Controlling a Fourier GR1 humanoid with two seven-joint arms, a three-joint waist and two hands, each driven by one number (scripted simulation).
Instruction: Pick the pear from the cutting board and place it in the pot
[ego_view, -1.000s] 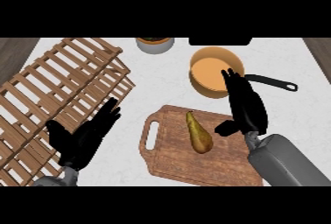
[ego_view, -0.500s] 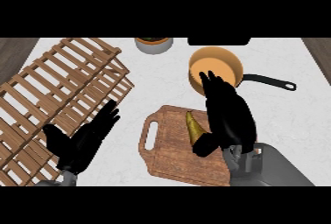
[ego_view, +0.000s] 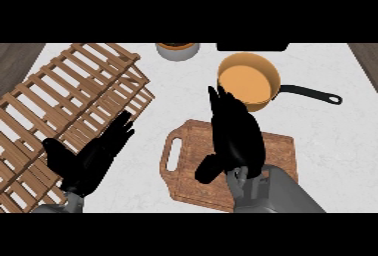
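Observation:
The wooden cutting board (ego_view: 184, 152) lies on the white counter at centre, handle hole to the left. My right hand (ego_view: 235, 137) hovers flat over its middle, fingers straight and pointing toward the pot, thumb out to the lower left. No pear shows; the hand covers the spot where it lay. The orange pot (ego_view: 249, 82) with a black handle (ego_view: 314, 94) stands just beyond the board. At the lower left my left hand (ego_view: 92, 157) rests open, fingers up, at the rack's edge.
A large slatted wooden rack (ego_view: 66, 107) fills the left side. A small grey container (ego_view: 177, 51) stands at the back, and a dark object (ego_view: 251, 46) sits at the far edge beside it.
My right hand has moved left from beside the pear to directly over it, and the pear has gone out of sight under it. The left hand has stayed still.

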